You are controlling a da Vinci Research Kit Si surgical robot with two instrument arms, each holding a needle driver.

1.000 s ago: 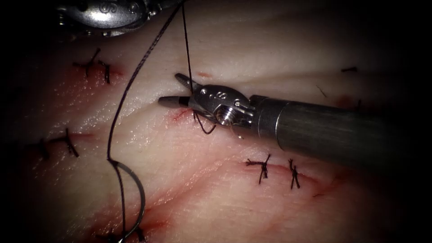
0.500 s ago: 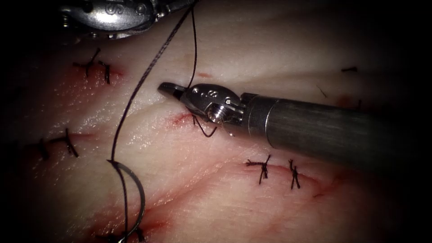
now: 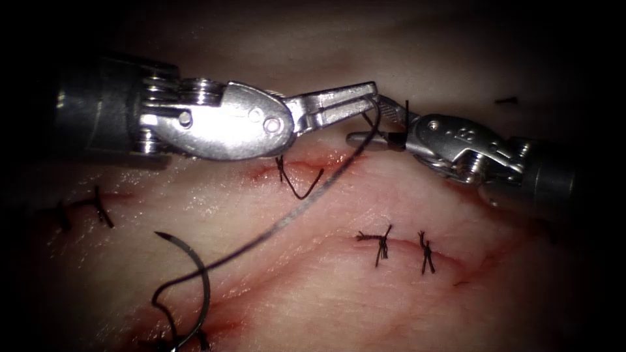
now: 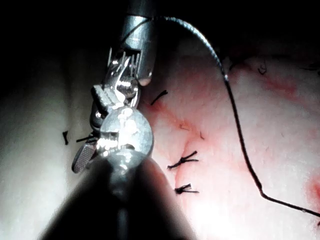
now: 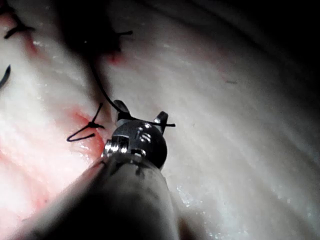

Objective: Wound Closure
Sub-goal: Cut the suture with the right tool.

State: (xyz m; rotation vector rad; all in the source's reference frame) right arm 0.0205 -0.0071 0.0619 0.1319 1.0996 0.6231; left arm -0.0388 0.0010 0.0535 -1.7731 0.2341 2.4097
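We see the left tool [image 3: 355, 101] with its fingers [image 3: 339, 98] closed on the thread [image 3: 287, 218], gripping it right at their tips. The right tool [image 3: 368, 124] faces it almost tip to tip, fingers [image 3: 391, 112] parted. The thread crosses between them, but the right fingers aren't gripping it. In the right wrist view, the right tool [image 5: 141, 117] shows both fingers [image 5: 121, 106] spread, with a thread [image 5: 167, 124] strand running across their tips. In the left wrist view, the left tool [image 4: 122, 87] points away from the camera, and the thread [image 4: 240, 140] arcs out from the far end of the fingers and trails across the tissue [image 4: 280, 125].

From the left fingers the thread drops away across the cut [image 3: 306, 163] and runs down to the needle [image 3: 199, 287]. The needle lies free on the tissue [image 3: 313, 287], well apart from both sets of fingers and left of the cut, held by neither tool. Its point is up. The far end sits in red fluid [image 3: 222, 322] at the frame edge, and we can't tell whether it's in the tissue there.

Just under the left fingers a short loop of thread end [image 3: 300, 186] sticks out of the cut. Finished stitches [image 3: 381, 242] sit beyond the right fingers, further down the tissue.
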